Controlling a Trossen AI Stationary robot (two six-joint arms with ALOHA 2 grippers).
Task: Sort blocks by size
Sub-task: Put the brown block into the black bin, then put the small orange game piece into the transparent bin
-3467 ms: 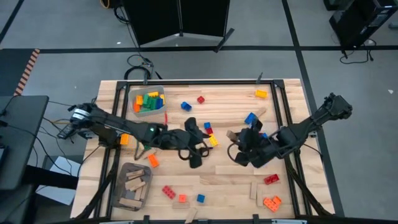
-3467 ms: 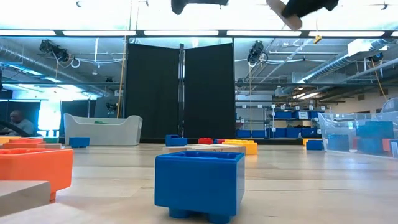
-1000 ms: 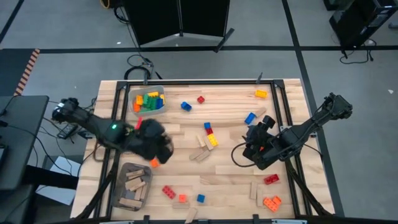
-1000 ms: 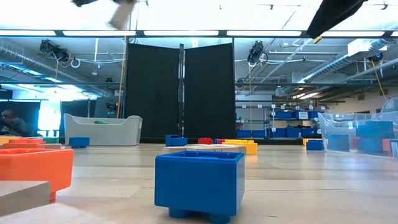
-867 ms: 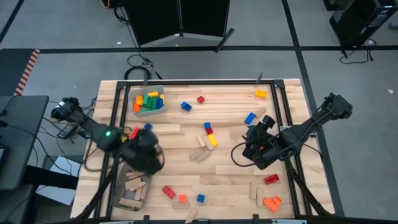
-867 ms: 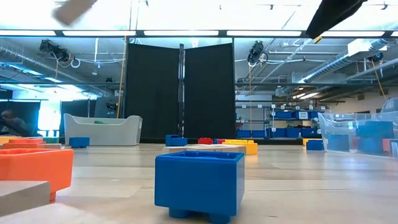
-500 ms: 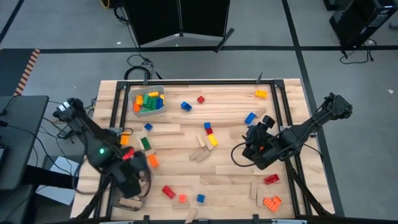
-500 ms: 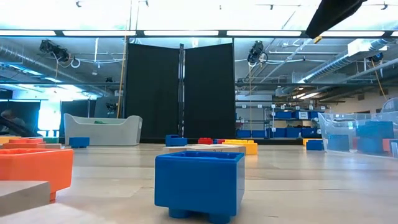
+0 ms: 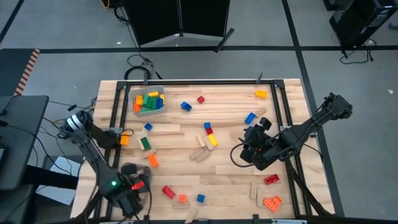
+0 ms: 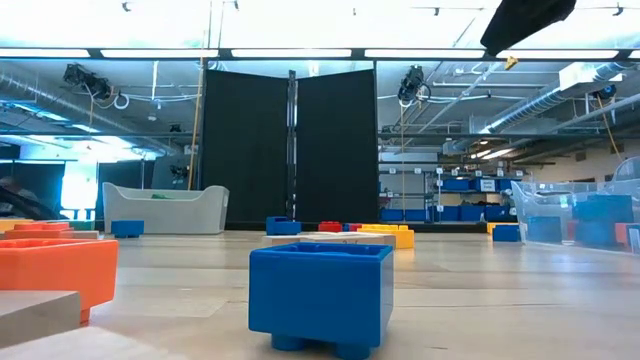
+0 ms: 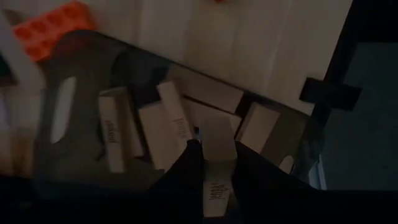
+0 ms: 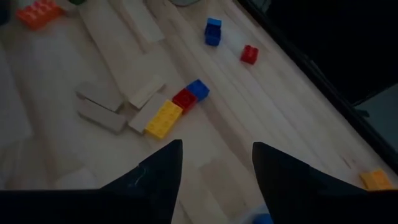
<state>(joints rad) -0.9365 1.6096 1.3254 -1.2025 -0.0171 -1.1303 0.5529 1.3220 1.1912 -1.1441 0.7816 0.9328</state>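
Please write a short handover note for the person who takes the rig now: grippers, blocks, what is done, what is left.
Left gripper: shut on a plain tan wooden piece, above the grey plastic bin of wooden pieces at the table's near left.
Right gripper: open, empty, above the table's right half.
Done: some studded bricks in the clear plastic bin; several wooden pieces in the grey bin.
Left: release the held piece; loose bricks and the wooden pieces mid-table remain.

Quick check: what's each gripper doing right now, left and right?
Left gripper: shut on a tan wooden piece, above the grey bin of wooden pieces.
Right gripper: open, empty, above the table.
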